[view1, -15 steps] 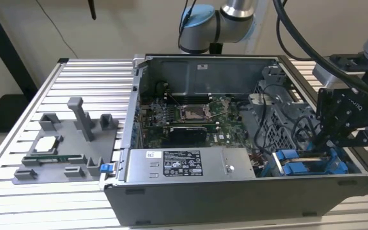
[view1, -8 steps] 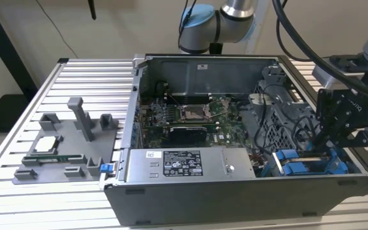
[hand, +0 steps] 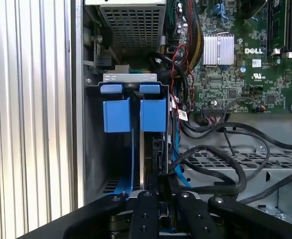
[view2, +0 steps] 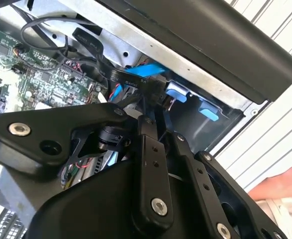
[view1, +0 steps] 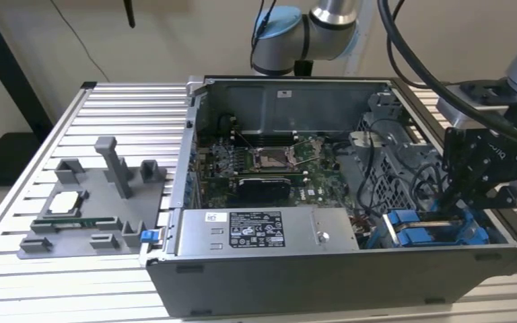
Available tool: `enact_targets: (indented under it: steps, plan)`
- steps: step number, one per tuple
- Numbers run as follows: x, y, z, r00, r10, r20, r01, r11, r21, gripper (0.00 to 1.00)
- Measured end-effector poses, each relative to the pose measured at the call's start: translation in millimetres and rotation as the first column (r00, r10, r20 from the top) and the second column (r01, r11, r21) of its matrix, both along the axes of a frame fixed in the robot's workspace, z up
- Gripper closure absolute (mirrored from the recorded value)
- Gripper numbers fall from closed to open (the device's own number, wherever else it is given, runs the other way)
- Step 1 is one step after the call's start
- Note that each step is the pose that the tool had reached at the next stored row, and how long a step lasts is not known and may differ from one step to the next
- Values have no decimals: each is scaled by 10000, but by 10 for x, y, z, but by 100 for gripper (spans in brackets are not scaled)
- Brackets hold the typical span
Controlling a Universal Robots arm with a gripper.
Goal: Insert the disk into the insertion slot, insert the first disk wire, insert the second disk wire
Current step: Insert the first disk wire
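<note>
A grey fixture plate point(view1: 79, 202) is seen at the exterior view's left, and the open computer case point(view1: 330, 282) at centre. At lower right, the disk point(hand: 153, 115) is seated in the insertion slot point(hand: 93, 149), and a black wire connector point(view2: 148, 84) is pinched in the gripper point(hand: 160, 180).

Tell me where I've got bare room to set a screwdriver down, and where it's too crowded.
Bare table slats lie behind the grey fixture, left of the computer case in the exterior view, and in front of the fixture. Crowded: the case corner where the gripper hangs over blue carriers and cables.
</note>
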State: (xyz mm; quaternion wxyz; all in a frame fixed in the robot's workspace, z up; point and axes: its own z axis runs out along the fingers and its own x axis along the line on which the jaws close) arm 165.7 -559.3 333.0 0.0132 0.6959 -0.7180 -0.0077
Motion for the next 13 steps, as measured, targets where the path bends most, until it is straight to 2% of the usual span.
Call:
enact_targets:
  steps: [1, 2, 7, 13]
  plan:
    - [0, 0, -4, 10000, 0, 0, 0, 10000, 5, 100]
    - [0, 0, -9, 10000, -1, 0, 1, 10000, 19, 0]
    - [0, 0, 12, 10000, -1, -1, 1, 10000, 7, 0]
    - [0, -1, 188, 10000, -1, -2, 1, 10000, 6, 0]
